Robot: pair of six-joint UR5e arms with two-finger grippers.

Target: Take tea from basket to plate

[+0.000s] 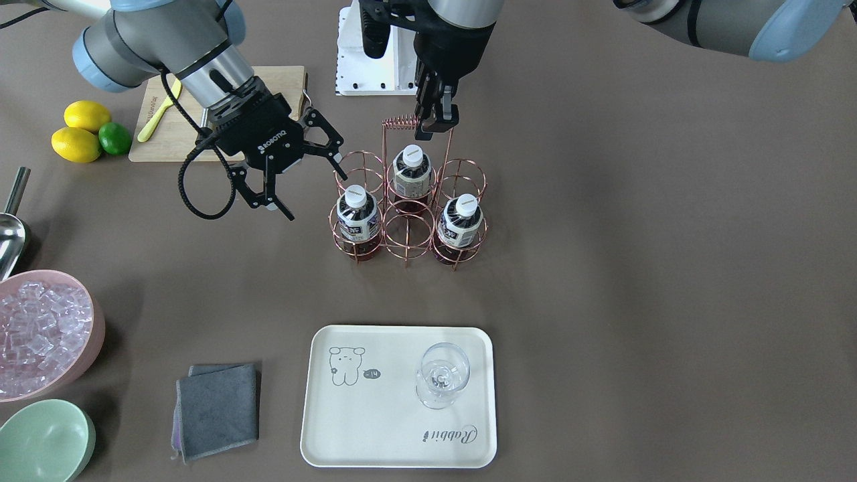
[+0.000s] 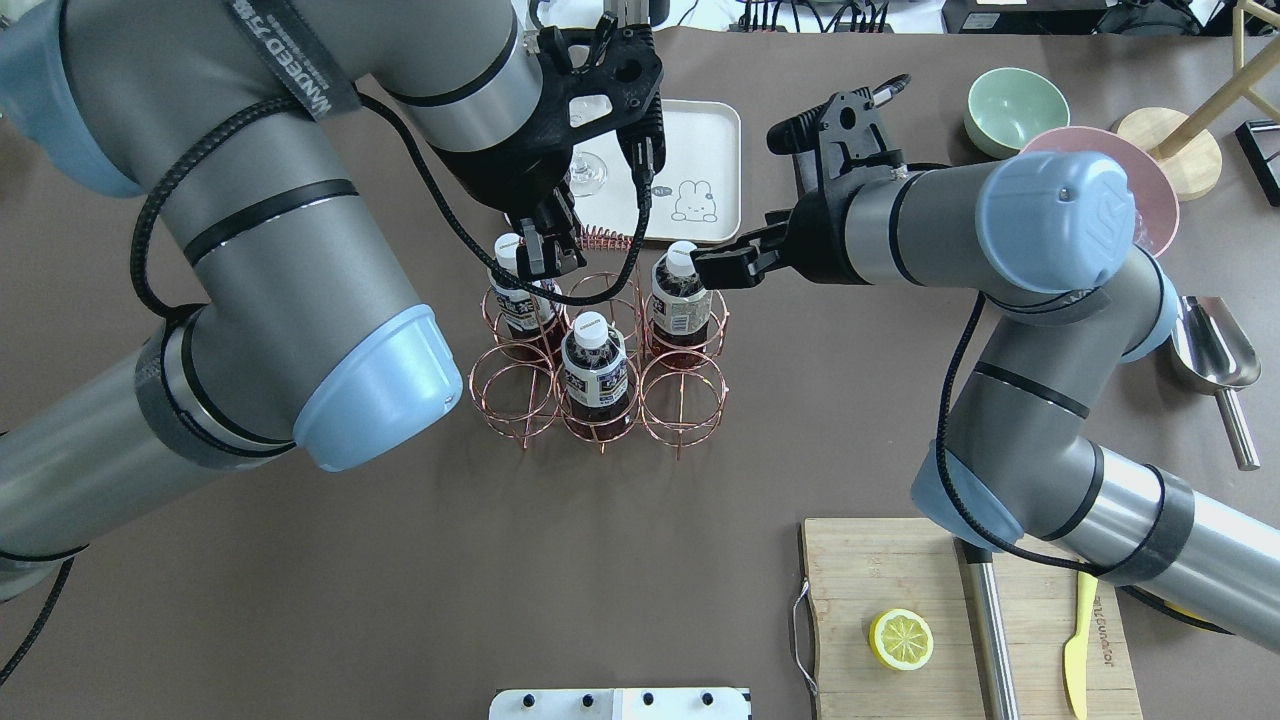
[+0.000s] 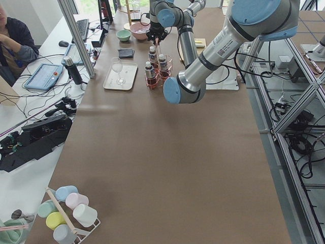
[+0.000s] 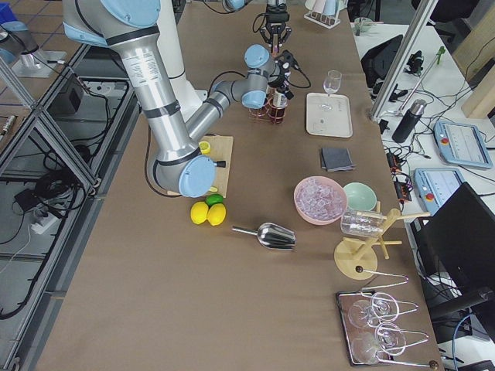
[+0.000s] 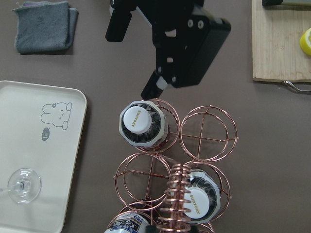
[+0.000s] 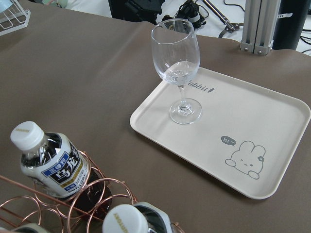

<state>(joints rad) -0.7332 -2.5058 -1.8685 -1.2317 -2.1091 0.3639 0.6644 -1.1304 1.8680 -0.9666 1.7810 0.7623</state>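
Observation:
The copper wire basket [image 1: 408, 231] stands mid-table with three tea bottles in its ring cells [image 1: 355, 211] [image 1: 410, 171] [image 1: 460, 221]. My left gripper [image 1: 435, 119] is above it, shut on the coiled handle [image 1: 402, 122], which also shows in the left wrist view [image 5: 176, 204]. My right gripper [image 1: 317, 197] is open and empty, beside the bottle nearest it, not touching it. The cream plate [image 1: 388, 428] lies beyond the basket and carries a wine glass [image 1: 442, 375]; it also shows in the right wrist view [image 6: 272, 121].
A pink bowl of ice [image 1: 40, 328], a green bowl [image 1: 43, 442] and a grey cloth [image 1: 217, 408] lie on my right side near the plate. A cutting board [image 1: 221, 120], lemons and a lime [image 1: 104, 131] and a metal scoop [image 1: 10, 227] lie nearer me.

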